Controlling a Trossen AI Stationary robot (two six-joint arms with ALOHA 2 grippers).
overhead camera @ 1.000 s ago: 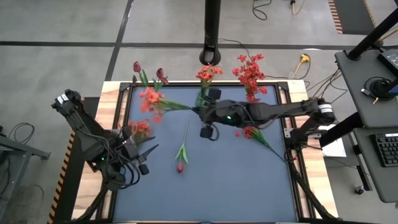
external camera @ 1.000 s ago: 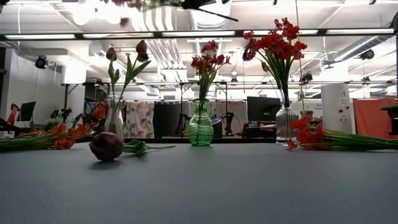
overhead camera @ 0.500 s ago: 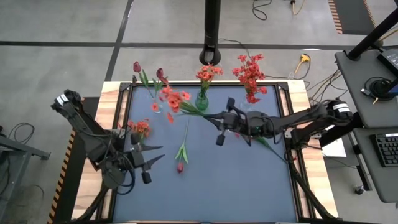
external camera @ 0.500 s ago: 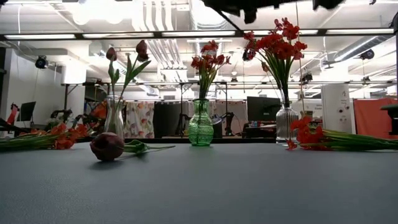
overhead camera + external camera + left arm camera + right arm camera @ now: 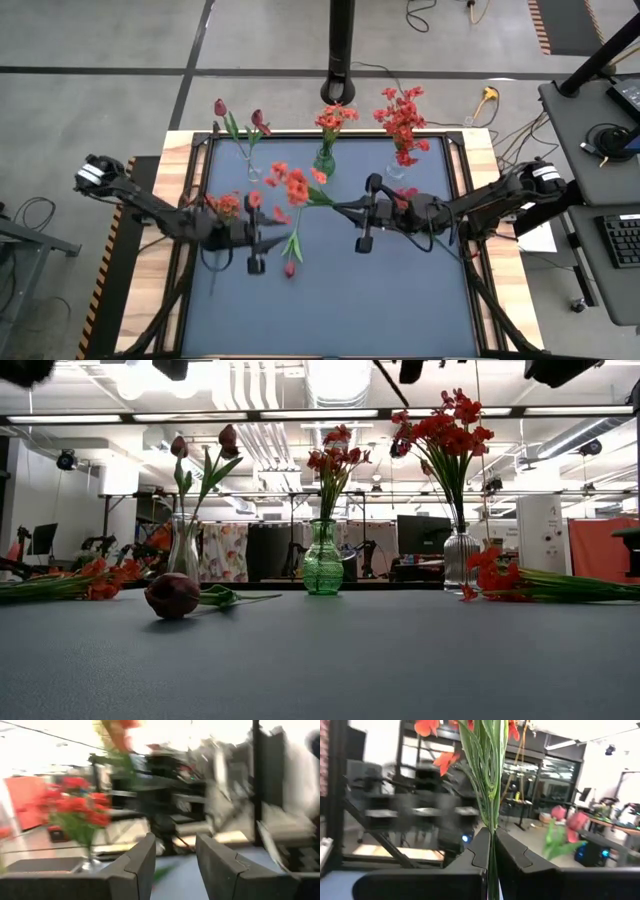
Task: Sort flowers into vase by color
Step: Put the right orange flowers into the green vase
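Since the earlier frames the right arm has drawn back toward 3 o'clock with its orange spray, and the left arm has swung in from 8 o'clock toward the tabletop's middle.

Right jaws are pinched tight on the green stem of the orange flower spray, held above the tabletop with its blooms pointing to 9 o'clock. Left jaws stand partly apart with nothing between them, hovering near the loose maroon tulip.

Three vases line the 12 o'clock edge: the clear vase with maroon tulips, the green vase with orange blooms, the glass vase with red ones. Left to sort, it seems: the carried spray, the tulip, an orange cluster at 9 o'clock, and a red stem at 3 o'clock.

Both arms are cropped out above the low view, and the left wrist view is smeared by motion.
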